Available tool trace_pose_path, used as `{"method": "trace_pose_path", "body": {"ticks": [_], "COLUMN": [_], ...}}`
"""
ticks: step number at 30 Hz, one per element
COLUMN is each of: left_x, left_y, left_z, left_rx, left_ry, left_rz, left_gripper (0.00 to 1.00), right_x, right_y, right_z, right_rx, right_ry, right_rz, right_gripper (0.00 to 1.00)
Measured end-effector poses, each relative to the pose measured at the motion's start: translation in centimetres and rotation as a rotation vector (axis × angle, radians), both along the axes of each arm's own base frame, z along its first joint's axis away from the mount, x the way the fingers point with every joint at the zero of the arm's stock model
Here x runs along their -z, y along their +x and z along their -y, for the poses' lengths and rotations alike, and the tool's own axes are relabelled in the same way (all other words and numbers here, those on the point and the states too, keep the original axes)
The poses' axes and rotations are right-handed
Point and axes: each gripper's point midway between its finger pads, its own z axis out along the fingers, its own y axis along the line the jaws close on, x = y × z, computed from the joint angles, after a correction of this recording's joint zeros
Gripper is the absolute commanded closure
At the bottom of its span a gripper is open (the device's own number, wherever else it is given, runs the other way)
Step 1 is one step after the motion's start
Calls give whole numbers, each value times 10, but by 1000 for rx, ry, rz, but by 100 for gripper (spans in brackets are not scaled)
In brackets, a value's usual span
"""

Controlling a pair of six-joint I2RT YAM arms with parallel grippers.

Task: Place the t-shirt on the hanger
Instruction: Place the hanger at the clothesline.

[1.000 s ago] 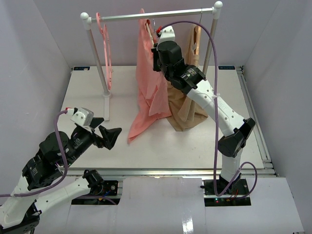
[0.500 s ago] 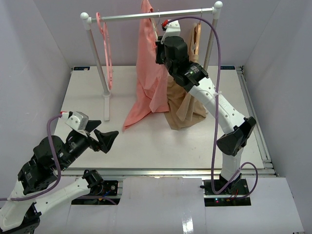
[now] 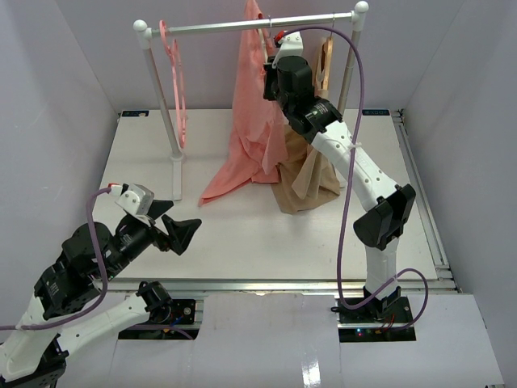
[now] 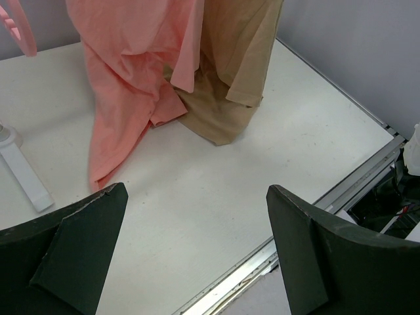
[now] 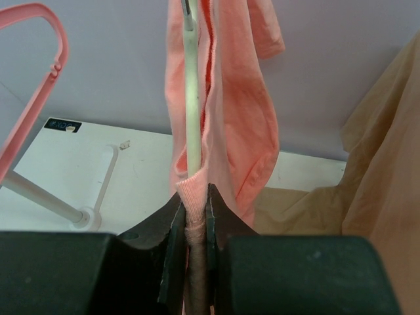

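- Since a sec ago the right gripper [image 3: 273, 50] has shifted over at the same height. The t-shirt [image 3: 249, 121] top now pokes above the rail, and the hem has dragged back twd it.
- Right jaws are clenched on a pinch of t-shirt fabric. The hanger [image 5: 191, 98] bar rises straight out of that pinch, btwn shirt folds.
- T-shirt hangs from the rail on its hanger, btwn pink hanger [image 3: 174, 77] and beige garment [image 3: 308, 179]. Its hem trails on the table [image 3: 266, 234].
- Left gripper [image 3: 179, 231] has jaws spread wide w/ nothing held, low and well apart from the rail.
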Motion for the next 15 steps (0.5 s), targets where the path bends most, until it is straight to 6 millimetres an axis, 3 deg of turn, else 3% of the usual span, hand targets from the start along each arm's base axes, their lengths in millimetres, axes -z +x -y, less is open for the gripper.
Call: {"method": "trace_pose_path", "body": {"ticks": [7, 12, 14, 15], "left_x": [1, 0, -1, -1], "left_y": [0, 1, 1, 1], "left_z": [6, 11, 14, 15], "left_rx": [20, 32, 39, 43], "left_ry": [-2, -8, -10, -11], "left_rz": [-9, -11, -11, -10], "left_gripper": [2, 2, 2, 2], "right_x": [2, 6, 5, 5], "right_y": [1, 4, 3, 3], "right_z": [-1, -11, -13, -13], "right_rx": [-16, -57, -72, -77], "right_ry": [-21, -18, -25, -26], "right_rz": [2, 8, 14, 15], "right_gripper": [89, 46, 37, 23]}}
